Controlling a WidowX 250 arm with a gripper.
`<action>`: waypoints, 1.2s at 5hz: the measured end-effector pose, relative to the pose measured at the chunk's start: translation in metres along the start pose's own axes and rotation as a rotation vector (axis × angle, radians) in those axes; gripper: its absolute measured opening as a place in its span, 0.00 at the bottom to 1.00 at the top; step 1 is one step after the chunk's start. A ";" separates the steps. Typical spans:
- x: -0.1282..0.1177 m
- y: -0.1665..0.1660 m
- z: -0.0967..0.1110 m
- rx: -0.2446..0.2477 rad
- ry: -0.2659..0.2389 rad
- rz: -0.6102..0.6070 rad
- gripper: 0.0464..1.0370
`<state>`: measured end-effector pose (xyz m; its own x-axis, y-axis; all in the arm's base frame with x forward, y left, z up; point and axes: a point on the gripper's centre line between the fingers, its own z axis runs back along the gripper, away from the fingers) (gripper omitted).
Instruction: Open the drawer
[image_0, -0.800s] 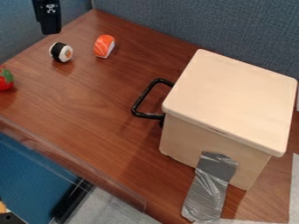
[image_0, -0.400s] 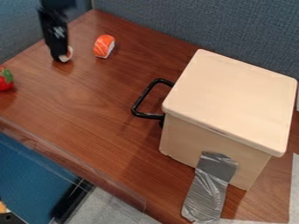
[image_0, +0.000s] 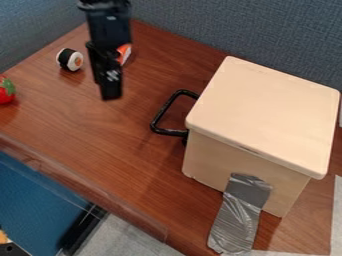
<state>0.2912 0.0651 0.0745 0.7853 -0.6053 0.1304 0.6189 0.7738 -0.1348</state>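
My black gripper (image_0: 109, 92) hangs over the upper left part of the table, up and to the left of the drawer handle and apart from it. The drawer is a light wooden box (image_0: 264, 117) on the right side of the table. A black loop handle (image_0: 160, 112) sticks out from its left face. The drawer front stands flush with the box as far as I can see.
A sushi roll (image_0: 70, 59) lies left of the gripper, and an orange sushi piece (image_0: 124, 52) is partly hidden behind it. A red strawberry (image_0: 6, 91) sits at the left edge. Grey tape (image_0: 237, 220) runs from the box to the table's front edge (image_0: 143, 220).
From the upper left corner, my gripper has come down and to the right, passing over the sushi roll toward the handle's side. The box and its handle have not moved.
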 end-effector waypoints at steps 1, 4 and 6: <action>0.007 -0.019 -0.014 0.011 -0.089 0.130 0.96; 0.038 -0.039 -0.025 0.059 -0.255 0.517 0.96; 0.053 -0.033 -0.025 0.072 -0.289 0.557 0.96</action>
<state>0.3128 0.0030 0.0612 0.9463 -0.0409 0.3208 0.1080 0.9750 -0.1941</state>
